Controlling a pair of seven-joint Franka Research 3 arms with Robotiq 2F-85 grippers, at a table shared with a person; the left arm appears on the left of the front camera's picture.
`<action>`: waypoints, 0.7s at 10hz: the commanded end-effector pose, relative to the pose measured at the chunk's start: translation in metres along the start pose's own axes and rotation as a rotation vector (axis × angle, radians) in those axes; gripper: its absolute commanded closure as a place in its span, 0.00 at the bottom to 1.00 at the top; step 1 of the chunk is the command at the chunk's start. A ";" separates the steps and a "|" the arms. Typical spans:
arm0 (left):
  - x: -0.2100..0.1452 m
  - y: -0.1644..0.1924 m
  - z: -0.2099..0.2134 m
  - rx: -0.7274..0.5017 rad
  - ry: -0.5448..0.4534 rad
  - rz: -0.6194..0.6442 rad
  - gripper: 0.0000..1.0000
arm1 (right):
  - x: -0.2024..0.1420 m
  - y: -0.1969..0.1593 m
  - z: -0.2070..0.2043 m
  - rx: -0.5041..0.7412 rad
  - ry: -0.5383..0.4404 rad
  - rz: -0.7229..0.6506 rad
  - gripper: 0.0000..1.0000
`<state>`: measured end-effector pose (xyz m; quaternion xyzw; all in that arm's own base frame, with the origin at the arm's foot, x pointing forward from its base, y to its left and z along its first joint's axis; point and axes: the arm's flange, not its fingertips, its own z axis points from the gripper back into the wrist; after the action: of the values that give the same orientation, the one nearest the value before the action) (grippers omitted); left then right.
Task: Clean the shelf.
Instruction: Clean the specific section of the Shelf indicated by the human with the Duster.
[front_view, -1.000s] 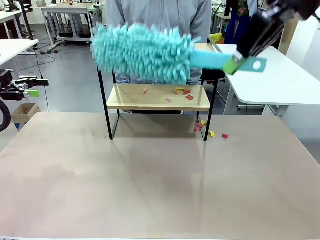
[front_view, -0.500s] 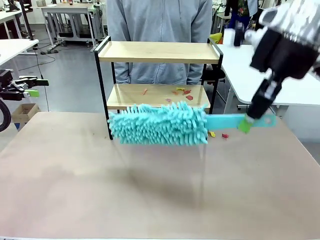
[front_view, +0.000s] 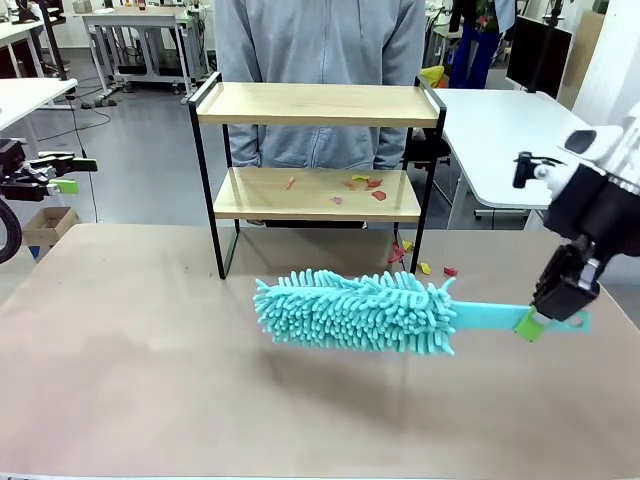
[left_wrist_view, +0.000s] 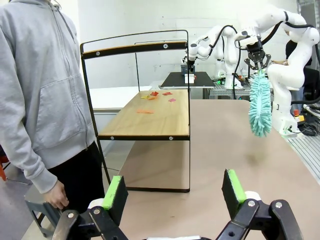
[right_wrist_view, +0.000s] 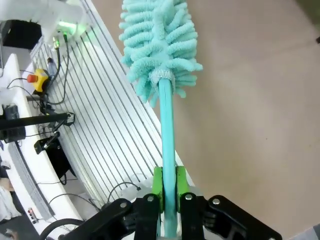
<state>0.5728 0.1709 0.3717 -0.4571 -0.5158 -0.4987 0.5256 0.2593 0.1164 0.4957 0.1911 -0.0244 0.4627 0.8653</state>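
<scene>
Front view has the shelf (front_view: 315, 105) at the worktop's (front_view: 150, 400) far edge: two pale wooden boards in a thin black frame, top board clean, lower board dotted with red and yellow scraps (front_view: 365, 184) too small to identify. Right claw (front_view: 535, 322) is clamped on the handle of a teal duster (front_view: 355, 310) held level above the worktop, in front of the shelf and apart from it, while left claw (left_wrist_view: 175, 192) gapes wide, holding nothing. Left wrist view catches the top board edge-on, its surface hidden.
</scene>
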 end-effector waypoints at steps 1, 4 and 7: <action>0.003 -0.001 0.000 0.001 -0.001 -0.006 0.00 | -0.012 -0.012 0.000 -0.021 -0.023 0.034 0.87; 0.003 -0.001 0.000 0.001 -0.001 -0.006 0.00 | -0.004 -0.004 0.001 -0.001 -0.008 -0.002 0.87; 0.003 -0.001 0.000 0.001 -0.001 -0.006 0.00 | -0.004 -0.004 0.001 -0.001 -0.008 -0.002 0.87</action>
<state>0.5728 0.1709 0.3717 -0.4571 -0.5158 -0.4987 0.5256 0.2620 0.1094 0.4920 0.1948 -0.0254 0.4632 0.8642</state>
